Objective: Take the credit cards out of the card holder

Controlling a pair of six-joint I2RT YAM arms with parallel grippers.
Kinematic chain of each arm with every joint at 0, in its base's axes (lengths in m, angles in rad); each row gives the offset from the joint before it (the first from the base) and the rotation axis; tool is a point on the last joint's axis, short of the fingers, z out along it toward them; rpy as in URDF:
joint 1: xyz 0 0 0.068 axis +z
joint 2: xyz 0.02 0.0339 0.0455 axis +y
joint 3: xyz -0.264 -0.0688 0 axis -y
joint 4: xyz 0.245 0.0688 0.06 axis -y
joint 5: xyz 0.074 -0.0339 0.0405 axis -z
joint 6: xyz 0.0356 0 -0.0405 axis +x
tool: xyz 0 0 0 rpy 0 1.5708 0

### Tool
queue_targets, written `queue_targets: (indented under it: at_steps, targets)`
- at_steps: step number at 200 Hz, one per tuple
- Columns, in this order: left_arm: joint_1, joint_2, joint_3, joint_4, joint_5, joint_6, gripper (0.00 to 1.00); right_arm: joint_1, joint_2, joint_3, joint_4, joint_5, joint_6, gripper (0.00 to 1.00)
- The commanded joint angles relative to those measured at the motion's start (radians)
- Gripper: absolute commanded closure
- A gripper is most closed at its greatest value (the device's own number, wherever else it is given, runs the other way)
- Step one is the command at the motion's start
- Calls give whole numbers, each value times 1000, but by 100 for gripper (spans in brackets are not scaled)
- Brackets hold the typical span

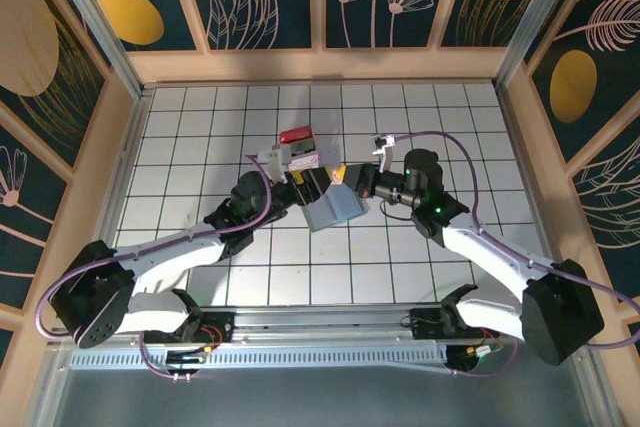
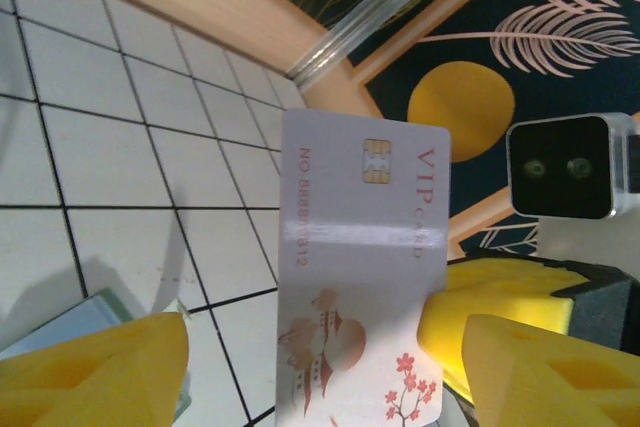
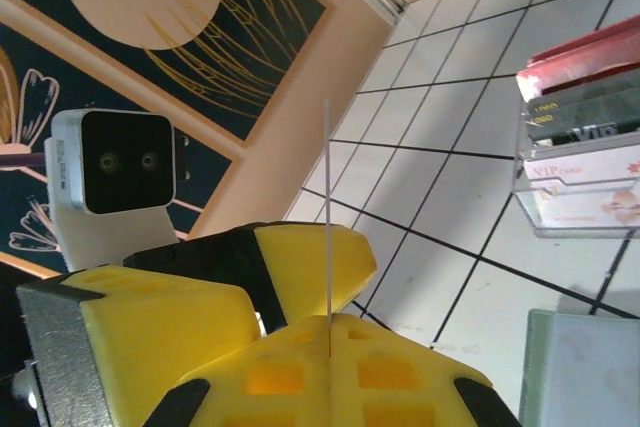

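Lying flat, pale blue-grey card holder (image 1: 335,210)

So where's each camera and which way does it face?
Top external: overhead from behind, looking down on the table; left arm, right arm show.
Left wrist: on the left arm, facing the VIP card broadside; its yellow fingers flank it.
Right wrist: on the right arm, sees the card edgewise in the right gripper.
Wrist views share the card.
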Motion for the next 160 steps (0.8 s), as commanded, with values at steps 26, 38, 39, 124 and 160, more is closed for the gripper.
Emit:
queue_targets:
  at_steps: [26, 38, 39, 124, 160]
  targets:
    - [17, -16, -43, 160, 57, -40, 37, -4, 1, -20, 134, -86, 45, 100]
    - [18, -22, -52, 180, 62, -42, 41, -5, 1, -19, 138, -92, 46, 100]
    - [18, -23, -52, 181, 62, -42, 42, -4, 1, -19, 139, -93, 47, 100]
    - [22, -38, -57, 211, 74, -30, 61, -5, 22, -28, 168, -124, 64, 100]
    - [24, -54, -48, 169, 58, 3, 84, -5, 33, -26, 142, -109, 53, 100]
